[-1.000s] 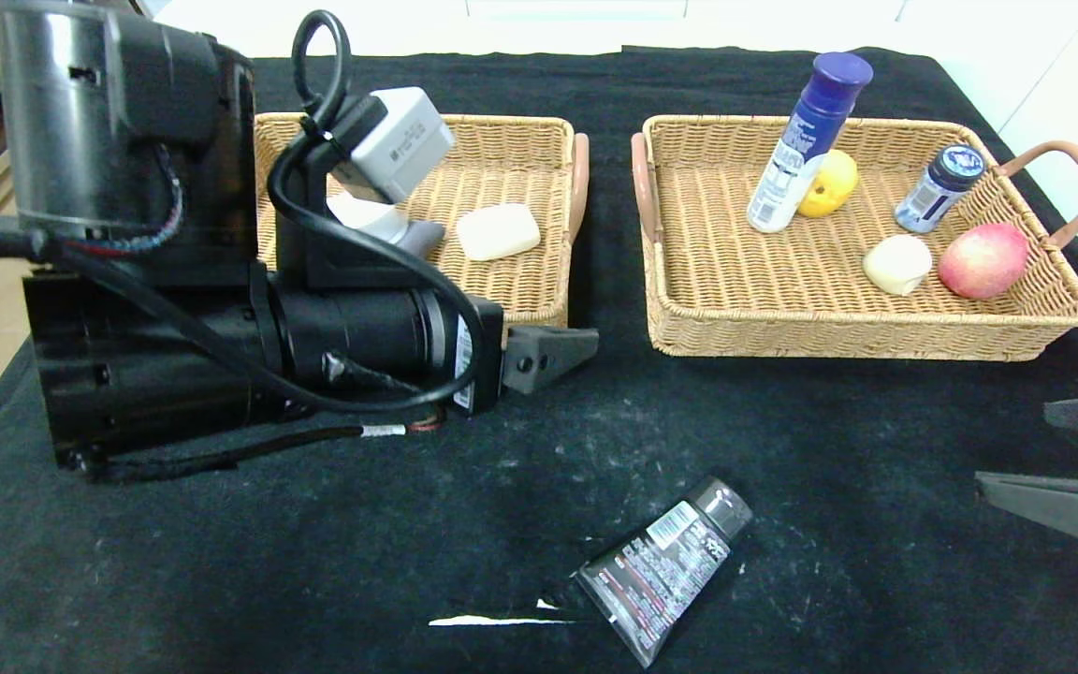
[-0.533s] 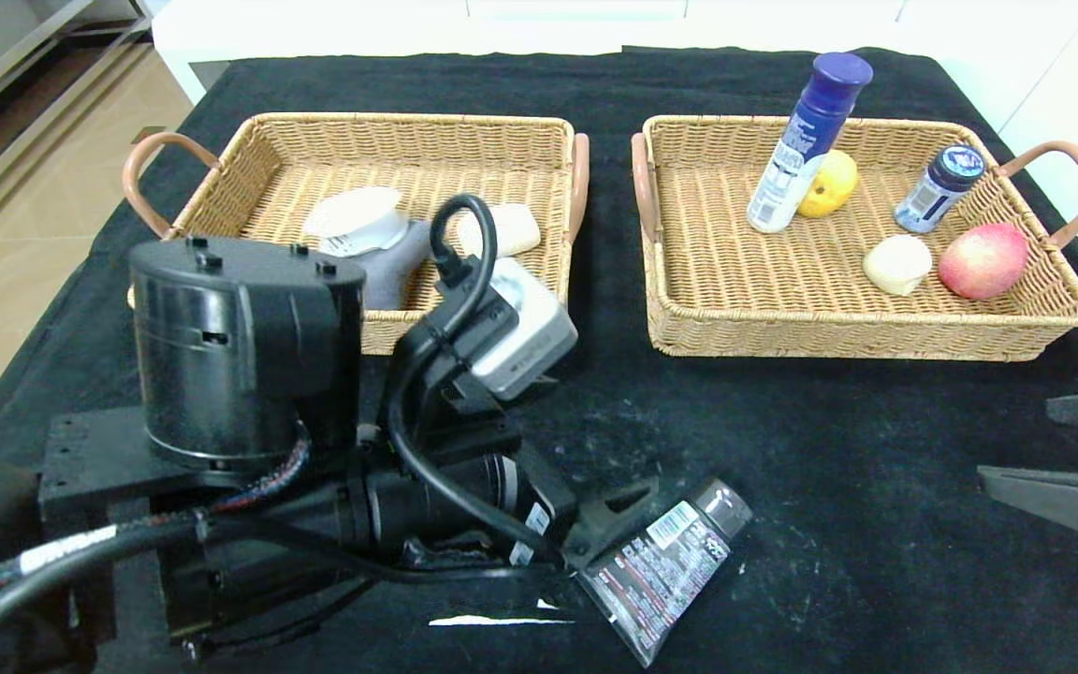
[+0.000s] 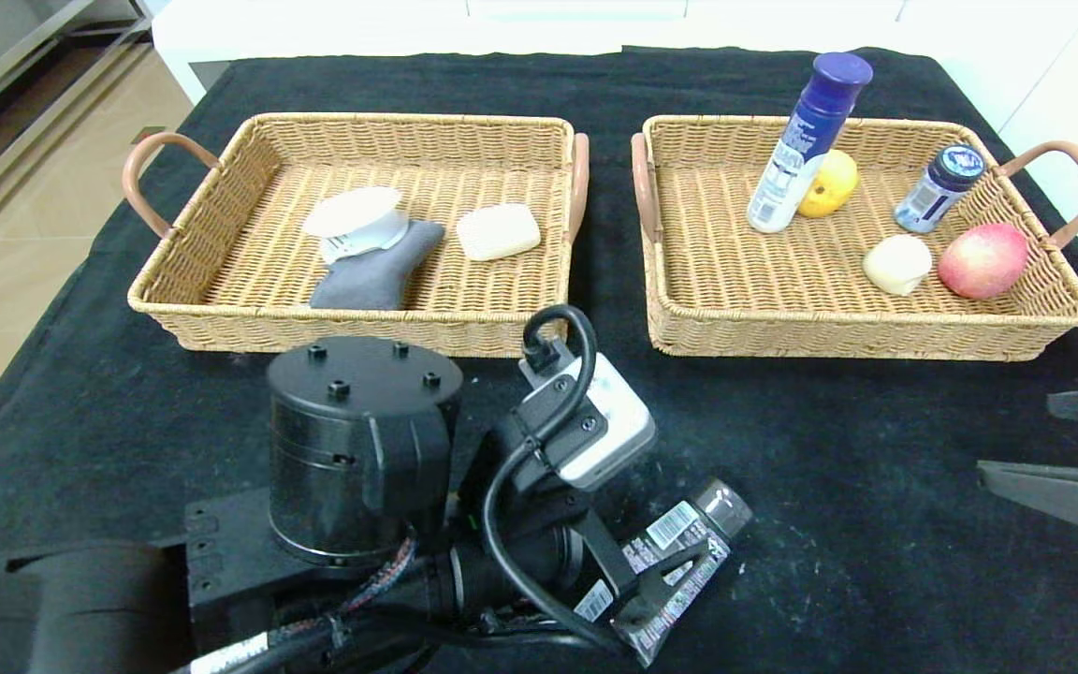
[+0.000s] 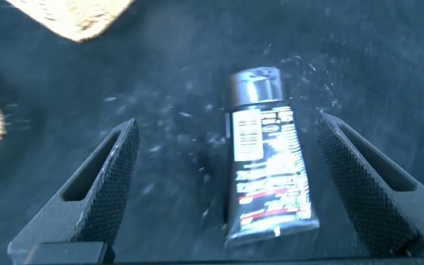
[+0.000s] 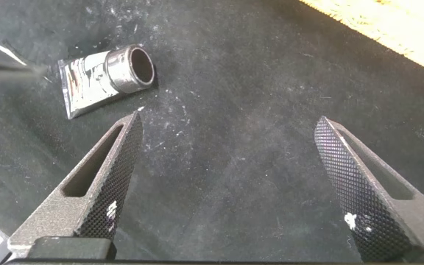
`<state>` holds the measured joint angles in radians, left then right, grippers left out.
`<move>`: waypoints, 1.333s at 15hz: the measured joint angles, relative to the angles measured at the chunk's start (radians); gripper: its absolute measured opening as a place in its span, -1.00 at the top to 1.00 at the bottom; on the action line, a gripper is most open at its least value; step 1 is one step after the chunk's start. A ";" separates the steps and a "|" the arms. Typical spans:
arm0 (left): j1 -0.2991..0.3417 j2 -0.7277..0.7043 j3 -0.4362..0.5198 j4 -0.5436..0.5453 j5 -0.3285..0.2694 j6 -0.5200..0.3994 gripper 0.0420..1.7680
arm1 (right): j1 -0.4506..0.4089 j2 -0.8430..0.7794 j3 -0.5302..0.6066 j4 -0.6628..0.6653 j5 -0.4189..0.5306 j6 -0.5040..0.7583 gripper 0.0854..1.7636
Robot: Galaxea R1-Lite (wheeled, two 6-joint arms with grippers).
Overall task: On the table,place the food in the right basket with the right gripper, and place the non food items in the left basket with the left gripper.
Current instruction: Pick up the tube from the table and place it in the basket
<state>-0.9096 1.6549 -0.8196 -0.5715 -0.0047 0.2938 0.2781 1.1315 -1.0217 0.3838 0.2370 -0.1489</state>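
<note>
Item: black squeeze tube (image 3: 679, 562), last non-food piece on the table (image 3: 876, 449), lying at 6 o'clock, cap toward 1 o'clock. Left gripper (image 4: 227, 184) straddles it, jaws wide, nothing held. Right gripper (image 5: 227, 188) idle at 4 o'clock, jaws wide. Step: pickup. Next, by judgement: lower, close, carry to left basket (image 3: 221, 309) at 11 o'clock.

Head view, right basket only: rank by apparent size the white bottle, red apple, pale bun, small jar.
1. white bottle
2. red apple
3. pale bun and small jar: look about alike, so unranked.
</note>
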 joint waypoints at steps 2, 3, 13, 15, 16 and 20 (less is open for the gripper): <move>-0.018 0.033 0.008 -0.030 0.003 0.000 -0.94 | -0.001 0.001 -0.001 0.000 0.000 0.000 -0.94; -0.027 0.048 0.010 -0.035 0.005 0.001 -0.94 | -0.002 0.001 -0.001 -0.001 0.000 0.000 -0.94; -0.078 0.124 0.010 -0.042 0.072 0.000 -0.94 | -0.003 0.008 -0.001 -0.005 -0.001 0.002 -0.94; -0.086 0.138 0.013 -0.085 0.098 0.001 -0.94 | -0.003 0.010 -0.001 -0.006 -0.001 0.001 -0.94; -0.092 0.148 0.016 -0.114 0.114 0.000 -0.94 | -0.003 0.010 -0.001 -0.006 -0.001 0.002 -0.94; -0.107 0.184 0.029 -0.173 0.140 0.002 -0.94 | -0.003 0.010 -0.001 -0.006 -0.001 0.002 -0.94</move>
<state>-1.0168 1.8385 -0.7902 -0.7440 0.1351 0.2962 0.2755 1.1415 -1.0232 0.3781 0.2362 -0.1472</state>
